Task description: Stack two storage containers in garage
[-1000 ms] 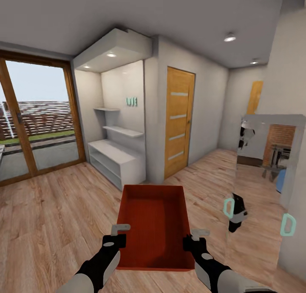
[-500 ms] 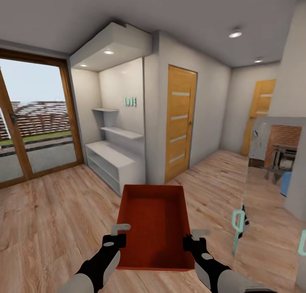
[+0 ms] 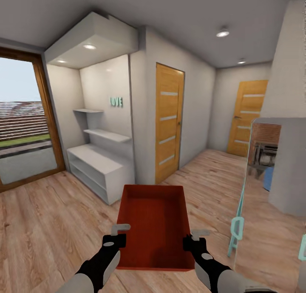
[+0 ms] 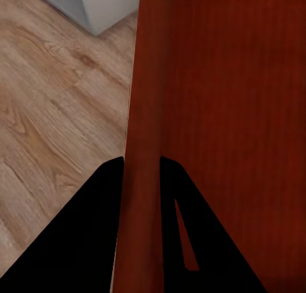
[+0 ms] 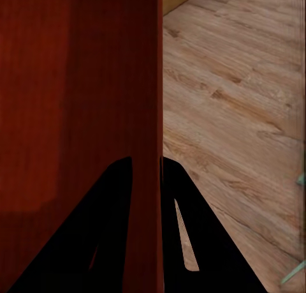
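Head view: wall lettering (image 3: 116,101) "LOVE"

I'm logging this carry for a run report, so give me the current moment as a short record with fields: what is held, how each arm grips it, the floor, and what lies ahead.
held item: one storage container, orange-red, open top, empty, carried level in front of the robot
left gripper: jaws shut over the container's left wall
right gripper: jaws shut over the container's right wall
floor: light wood planks
ahead: white shelf unit, near orange door, far orange door
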You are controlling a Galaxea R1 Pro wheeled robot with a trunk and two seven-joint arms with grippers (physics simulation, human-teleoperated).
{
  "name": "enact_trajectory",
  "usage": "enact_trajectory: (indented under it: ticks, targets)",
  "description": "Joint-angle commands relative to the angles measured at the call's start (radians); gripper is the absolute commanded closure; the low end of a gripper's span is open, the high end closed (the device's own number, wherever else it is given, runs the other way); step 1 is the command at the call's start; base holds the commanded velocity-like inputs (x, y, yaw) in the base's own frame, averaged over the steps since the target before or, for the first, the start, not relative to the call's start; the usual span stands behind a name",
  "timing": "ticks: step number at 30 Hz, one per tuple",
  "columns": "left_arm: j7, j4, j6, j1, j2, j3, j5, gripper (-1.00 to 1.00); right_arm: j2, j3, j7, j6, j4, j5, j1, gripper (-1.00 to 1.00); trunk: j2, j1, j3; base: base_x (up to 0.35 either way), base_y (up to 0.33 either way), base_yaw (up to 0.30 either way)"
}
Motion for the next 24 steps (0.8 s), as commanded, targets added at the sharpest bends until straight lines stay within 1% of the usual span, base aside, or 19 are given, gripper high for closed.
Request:
enact_trajectory:
  ticks: [1, 24]
  targets:
    - [0.011, 0.0, 0.006, -0.001, 0.019, 0.078, 0.017, 1.0, -0.008, 0.031, 0.003, -0.027, -0.001, 0.009, 0.0, 1.0, 0.0, 0.001, 0.0, 0.319, 0.182, -0.282]
    - [0.011, -0.001, 0.006, 0.0, 0.019, 0.078, 0.017, 1.0, -0.008, 0.031, 0.003, -0.027, -0.001, 0.008, 0.0, 1.0, 0.0, 0.001, 0.0, 0.317, 0.185, -0.284]
